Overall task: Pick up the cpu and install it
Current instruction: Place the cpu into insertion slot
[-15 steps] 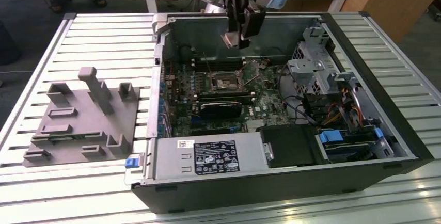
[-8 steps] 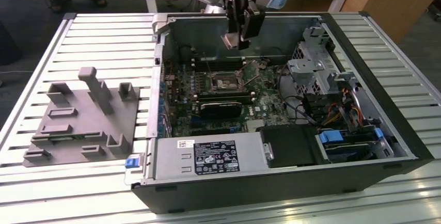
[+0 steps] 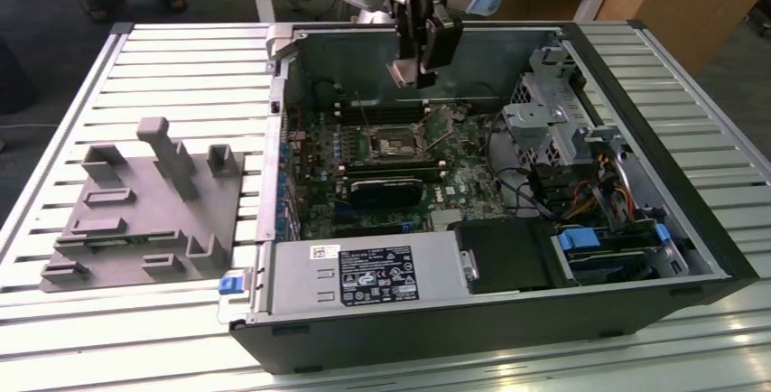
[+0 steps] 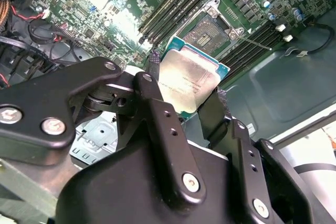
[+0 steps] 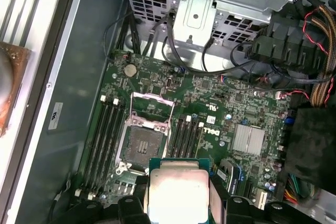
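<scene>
Black fingers (image 4: 163, 124) of the gripper (image 3: 413, 76) pinch the cpu (image 4: 188, 85) by two edges — spread just as wide as the chip. It hangs in the air over the open computer case (image 3: 506, 338), above the green board (image 5: 210, 103), apart from the socket (image 5: 143, 142).

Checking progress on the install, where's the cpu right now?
In the second wrist view the cpu sits clamped in the gripper, held above the motherboard, not yet in the open socket.

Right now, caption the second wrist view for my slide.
The gripper holds the cpu, with the empty motherboard socket beyond it.
</scene>
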Robot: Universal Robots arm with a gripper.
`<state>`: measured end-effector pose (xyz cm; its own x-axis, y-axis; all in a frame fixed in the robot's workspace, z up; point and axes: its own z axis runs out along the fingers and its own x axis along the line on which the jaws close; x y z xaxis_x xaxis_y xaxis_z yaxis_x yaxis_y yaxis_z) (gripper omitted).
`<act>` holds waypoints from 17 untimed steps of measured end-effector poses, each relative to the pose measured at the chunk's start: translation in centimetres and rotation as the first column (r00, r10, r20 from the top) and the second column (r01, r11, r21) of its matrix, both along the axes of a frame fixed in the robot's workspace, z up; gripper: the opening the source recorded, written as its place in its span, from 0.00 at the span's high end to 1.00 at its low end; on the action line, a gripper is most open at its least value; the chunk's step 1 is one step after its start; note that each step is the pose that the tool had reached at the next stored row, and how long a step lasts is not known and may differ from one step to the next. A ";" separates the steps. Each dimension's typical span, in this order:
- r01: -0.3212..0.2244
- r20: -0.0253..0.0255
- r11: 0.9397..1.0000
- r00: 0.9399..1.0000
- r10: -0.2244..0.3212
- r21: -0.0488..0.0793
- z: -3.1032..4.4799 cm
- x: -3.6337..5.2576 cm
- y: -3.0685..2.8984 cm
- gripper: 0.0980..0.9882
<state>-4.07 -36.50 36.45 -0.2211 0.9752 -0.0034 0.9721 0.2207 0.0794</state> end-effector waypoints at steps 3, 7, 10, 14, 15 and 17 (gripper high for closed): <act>0.002 0.000 1.000 1.000 -0.002 0.000 -0.07 0.00 0.00 0.50; 0.004 0.000 1.000 1.000 -0.004 0.000 -0.15 0.00 0.00 0.50; 0.006 0.000 1.000 1.000 -0.006 0.000 -0.21 0.00 0.00 0.50; 0.008 0.000 1.000 1.000 -0.008 0.000 -0.29 0.00 0.00 0.50; 0.008 0.000 1.000 1.000 -0.008 0.000 -0.31 0.00 0.00 0.50; 0.009 0.000 1.000 1.000 -0.009 0.000 -0.36 0.00 0.00 0.50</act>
